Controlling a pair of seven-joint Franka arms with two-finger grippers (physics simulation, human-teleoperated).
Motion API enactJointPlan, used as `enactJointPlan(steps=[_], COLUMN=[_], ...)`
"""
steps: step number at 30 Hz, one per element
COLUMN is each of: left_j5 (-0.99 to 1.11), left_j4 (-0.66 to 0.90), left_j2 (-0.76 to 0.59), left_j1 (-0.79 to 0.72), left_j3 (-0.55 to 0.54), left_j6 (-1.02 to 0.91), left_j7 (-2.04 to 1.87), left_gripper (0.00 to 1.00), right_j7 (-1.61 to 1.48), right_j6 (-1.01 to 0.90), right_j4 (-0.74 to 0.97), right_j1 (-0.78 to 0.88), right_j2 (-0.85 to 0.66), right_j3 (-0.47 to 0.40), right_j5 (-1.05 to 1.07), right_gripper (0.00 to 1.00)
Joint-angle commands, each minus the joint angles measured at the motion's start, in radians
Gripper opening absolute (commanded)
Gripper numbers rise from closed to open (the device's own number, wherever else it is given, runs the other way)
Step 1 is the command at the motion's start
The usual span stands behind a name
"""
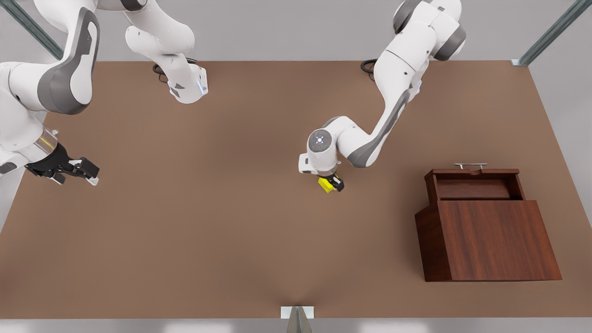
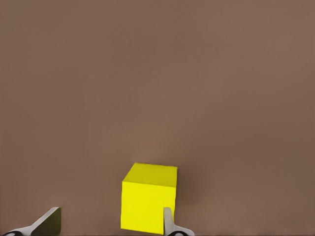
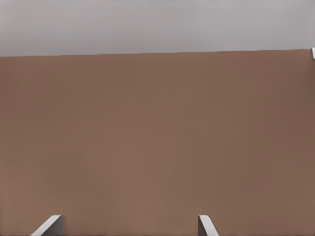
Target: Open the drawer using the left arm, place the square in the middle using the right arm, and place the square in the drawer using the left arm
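Black-fingered, the right tool is held open and idle above the bench's left edge, as the front view has it. Near the bench's middle, the left tool is lowered over the yellow square, its fingers spread, one against a cube face. A centred, level closure on opposite faces is called for before lifting. Toward the right edge, the drawer is seen pulled open, ready to receive it.

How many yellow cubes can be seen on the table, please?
1. The yellow cube sits near the middle of the table, at the left gripper, between its open jaws. The open drawer looks empty, though its back part is hidden.
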Motion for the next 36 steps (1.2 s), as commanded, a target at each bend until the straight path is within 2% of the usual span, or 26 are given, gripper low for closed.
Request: enactJointPlan(steps=[1,5,12,28,36], left_j5=[0.052,0.042,0.042,0.035,0.036], left_j4=[-0.024,-0.103,-0.155,-0.153,-0.15], left_j2=[-0.003,-0.005,-0.005,0.02,0.075], left_j1=[0.002,0.003,0.005,0.002,0.002], left_j3=[0.001,0.003,0.01,0.017,0.017], left_j6=[0.026,0.146,0.218,0.263,0.312], left_j7=[0.0,-0.029,-0.029,-0.057,-0.064], left_gripper=[1.0,1.0,1.0,1.0,1.0], right_j7=[0.0,0.0,0.0,0.0,0.0], right_j6=[0.001,0.001,0.001,0.003,0.001], right_j4=[0.0,0.0,0.0,0.002,0.002], right_j1=[-0.001,-0.008,-0.009,-0.011,-0.009], right_j2=[0.0,0.0,0.0,0.0,0.0], right_j3=[0.0,0.0,0.0,0.0,-0.002], right_j5=[0.0,0.002,0.002,0.002,0.002], right_gripper=[1.0,1.0,1.0,1.0,1.0])
